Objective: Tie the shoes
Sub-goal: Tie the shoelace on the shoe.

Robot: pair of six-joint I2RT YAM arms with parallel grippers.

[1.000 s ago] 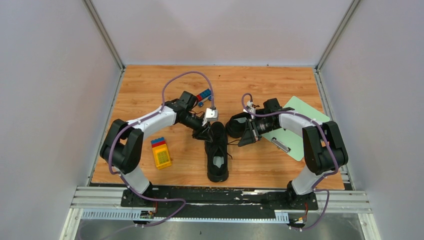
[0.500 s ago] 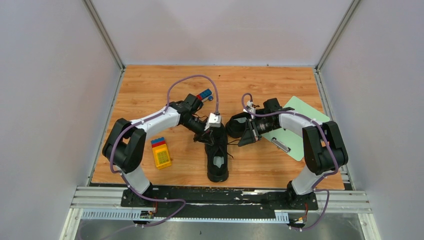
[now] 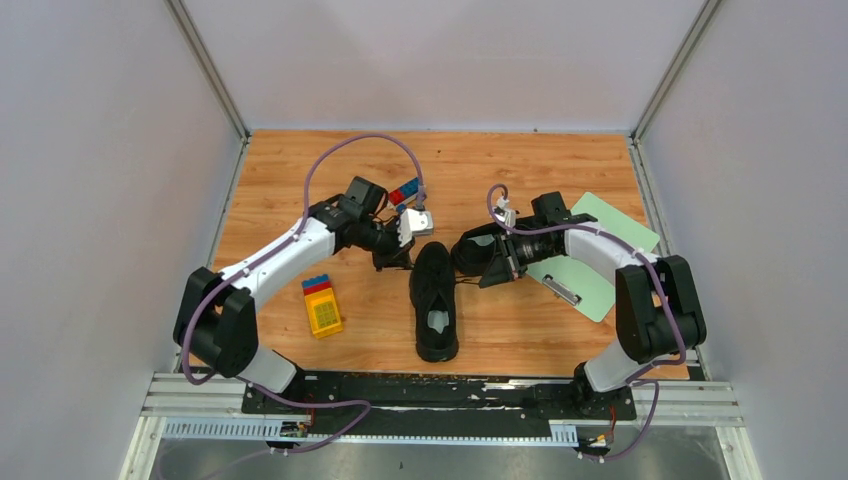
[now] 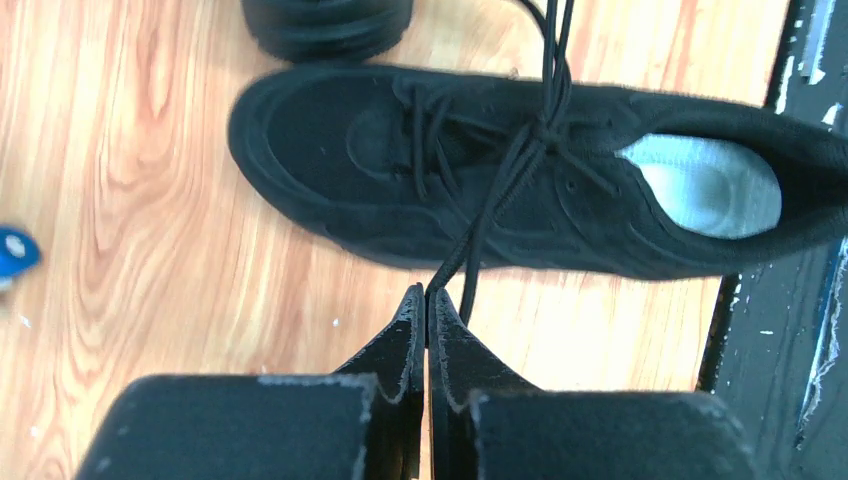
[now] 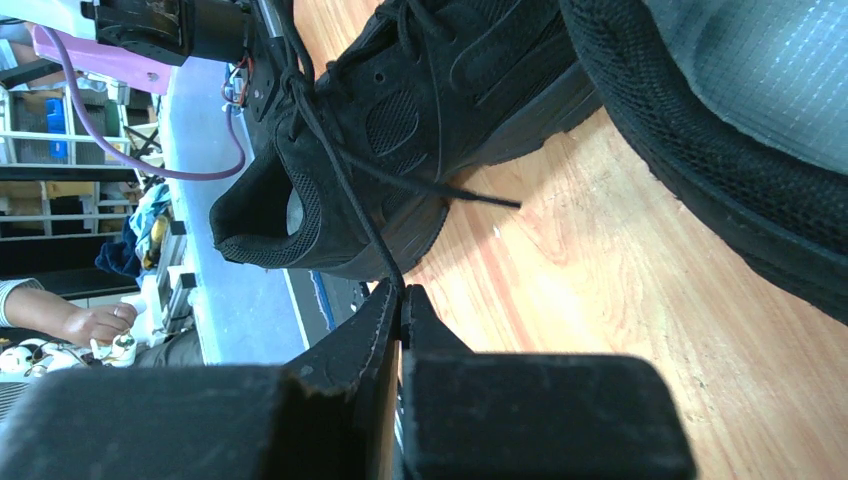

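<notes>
One black shoe (image 3: 435, 303) lies toe away from me at the table's middle, its pale insole showing. The second shoe (image 3: 472, 252) lies just beyond it to the right, partly hidden by the right arm. In the left wrist view my left gripper (image 4: 428, 292) is shut on a lace (image 4: 492, 205) that runs taut from the crossing over the shoe's tongue (image 4: 545, 130). On the shoe's far side, my right gripper (image 5: 402, 290) is shut on the other lace (image 5: 345, 185), also pulled straight. Seen from above, the left gripper (image 3: 400, 265) and right gripper (image 3: 484, 278) flank the shoe.
A yellow toy block (image 3: 322, 306) lies left of the shoe. A blue and red toy (image 3: 406, 190) sits behind the left arm. A green clipboard (image 3: 600, 258) lies at the right under the right arm. A black rail (image 3: 440, 385) runs along the near edge.
My left gripper has shut on the lace and drawn back to the left, away from the shoe, pulling the lace taut. The right gripper stays shut, shifted only slightly.
</notes>
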